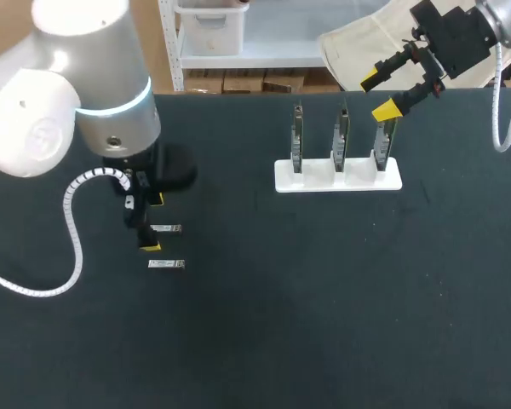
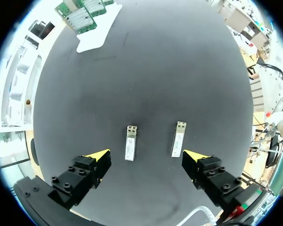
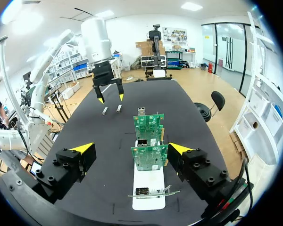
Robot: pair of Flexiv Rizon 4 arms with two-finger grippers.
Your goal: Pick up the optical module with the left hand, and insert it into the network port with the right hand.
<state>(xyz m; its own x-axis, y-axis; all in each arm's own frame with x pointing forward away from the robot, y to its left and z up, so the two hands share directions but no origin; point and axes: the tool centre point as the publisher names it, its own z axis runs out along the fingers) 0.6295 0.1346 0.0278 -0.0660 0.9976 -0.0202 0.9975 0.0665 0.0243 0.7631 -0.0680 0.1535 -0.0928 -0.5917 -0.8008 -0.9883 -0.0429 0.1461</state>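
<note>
Left tool (image 2: 147, 156) released, spread wide, two optical modules (image 2: 130, 142) lying just ahead, untouched

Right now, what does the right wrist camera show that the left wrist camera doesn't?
Only the right wrist view shows the right gripper, open, with a circuit board ahead of it, and the left arm in its upright length. The left wrist view adds nothing new, only a closer look at the two modules lying side by side, apart, just ahead of the open left gripper. Both show the modules, the left gripper and the white stand with its boards.
</note>
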